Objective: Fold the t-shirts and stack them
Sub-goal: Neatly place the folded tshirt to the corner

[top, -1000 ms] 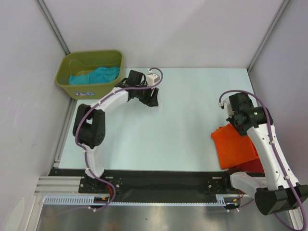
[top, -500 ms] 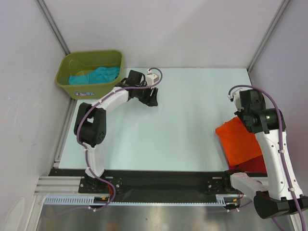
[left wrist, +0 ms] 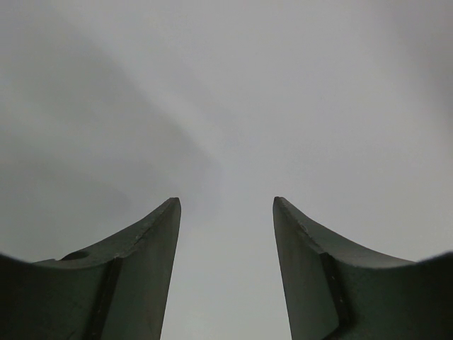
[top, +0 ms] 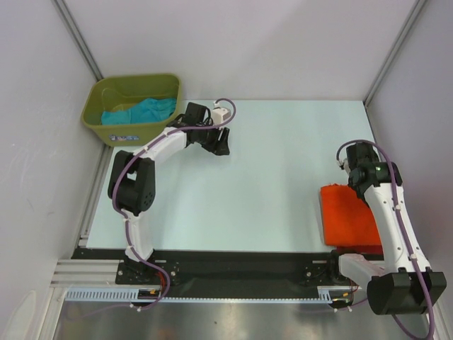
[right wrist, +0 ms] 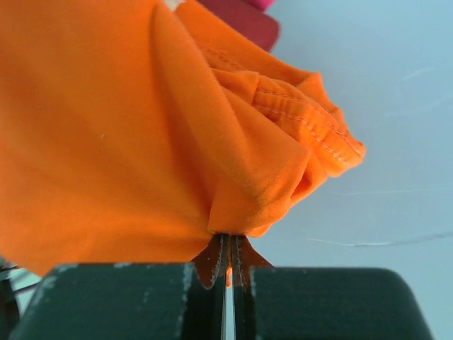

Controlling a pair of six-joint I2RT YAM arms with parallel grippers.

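From above. At the far left corner, an olive-green bin [top: 132, 81] with a teal t-shirt [top: 141, 110] bunched up inside. Near the bin, over the pale table [top: 276, 149], the left pincer [top: 221, 145], holding nothing. By the near right edge of the table, an orange t-shirt [top: 345, 221], held up at its far edge. Just past its near edge, a peek of a dark red t-shirt [top: 348, 248]. At the far edge of the orange t-shirt, the right pincer [top: 353, 185], pointing down at the cloth.

From the left wrist. Two dark fingers [left wrist: 145, 248] spread wide apart, with nothing between them. Only blurry grey behind.

From the right wrist. Right pincer [right wrist: 228, 258] squeezed tight, pinching a fold of the orange t-shirt [right wrist: 106, 142]. Cloth bunched up at the grip and spreading out to the left. A stitched hem on the right side, with the pale table [right wrist: 396, 106] behind it. At the top, a bit of the dark red t-shirt [right wrist: 244, 21] past the orange one.
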